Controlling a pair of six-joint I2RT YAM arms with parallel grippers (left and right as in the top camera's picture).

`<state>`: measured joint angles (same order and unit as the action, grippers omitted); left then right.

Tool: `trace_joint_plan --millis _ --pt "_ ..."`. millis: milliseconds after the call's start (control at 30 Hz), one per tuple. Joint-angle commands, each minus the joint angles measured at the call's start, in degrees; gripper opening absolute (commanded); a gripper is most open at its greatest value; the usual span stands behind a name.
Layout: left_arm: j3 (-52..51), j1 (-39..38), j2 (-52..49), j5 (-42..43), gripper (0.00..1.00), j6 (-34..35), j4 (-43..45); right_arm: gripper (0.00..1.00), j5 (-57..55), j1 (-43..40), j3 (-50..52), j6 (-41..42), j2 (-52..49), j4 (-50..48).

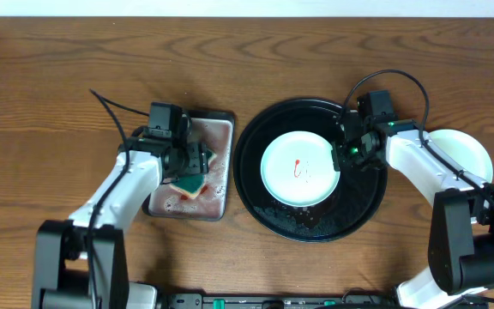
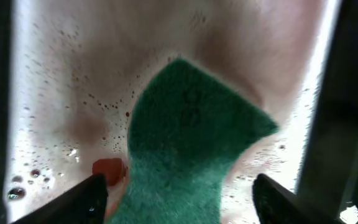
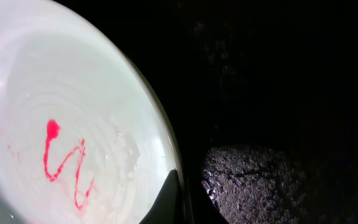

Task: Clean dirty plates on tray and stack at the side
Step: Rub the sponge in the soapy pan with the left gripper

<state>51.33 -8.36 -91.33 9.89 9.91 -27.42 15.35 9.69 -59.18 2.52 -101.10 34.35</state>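
Observation:
One pale mint-white plate (image 1: 297,168) with a red sauce squiggle lies in the round black tray (image 1: 256,184). My right gripper (image 1: 343,154) is at the plate's right rim. In the right wrist view, one finger lies over the rim of the plate (image 3: 73,124) and the gripper (image 3: 182,199) looks shut on it. My left gripper (image 1: 194,163) is open over the sponge tray, its fingers on either side of the green sponge (image 1: 191,183). The sponge (image 2: 191,143) fills the left wrist view between the fingers of the gripper (image 2: 179,199).
The rectangular sponge tray (image 1: 217,129) is wet, with reddish specks and a red blob (image 2: 109,168). A pale plate or stack (image 1: 470,146) sits on the table right of the black tray, partly under my right arm. The black tray's floor (image 3: 260,174) is wet.

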Motion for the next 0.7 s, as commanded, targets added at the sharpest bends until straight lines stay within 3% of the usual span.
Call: trace_joint_plan --millis 0,67,133,200,267,500,533,567,600,667 --pt "-0.5 0.1 -3.1 -0.9 0.72 -2.3 -0.1 0.01 -0.1 0.8 0.2 0.0 -0.3 -0.3" --pt "-0.5 0.1 -4.7 -0.9 0.66 -2.2 -0.1 0.01 -0.1 0.8 0.2 0.0 -0.3 -0.3" --pt "-0.5 0.1 -6.0 -0.9 0.44 -2.2 -0.1 0.01 -0.1 0.8 0.2 0.0 -0.3 -0.3" --pt "-0.5 0.1 -6.5 -0.9 0.13 -2.2 -0.4 0.01 -0.1 0.8 0.2 0.0 -0.3 -0.4" --pt "-0.5 0.1 -6.3 -0.9 0.07 -2.0 -0.7 0.01 -0.1 0.8 0.2 0.0 -0.3 -0.5" --pt "-0.4 0.1 -1.6 -0.9 0.07 2.0 -3.0 0.01 -0.1 0.8 0.2 -0.1 -0.3 -0.7" --pt "-0.4 0.1 -1.0 -0.9 0.22 3.0 -3.4 0.01 -0.1 0.8 0.2 -0.2 -0.3 -0.7" --pt "-0.4 0.1 -0.5 -0.9 0.50 4.1 -3.7 0.01 -0.2 0.8 0.2 -0.5 -0.3 -0.7" --pt "-0.4 0.1 -0.2 -0.9 0.63 5.1 -4.0 0.01 -0.1 0.8 0.2 -0.5 -0.3 -0.7" --pt "-0.4 0.1 -0.1 -0.9 0.72 7.3 -4.5 0.01 -0.1 0.8 0.2 -0.5 -0.3 -0.7"
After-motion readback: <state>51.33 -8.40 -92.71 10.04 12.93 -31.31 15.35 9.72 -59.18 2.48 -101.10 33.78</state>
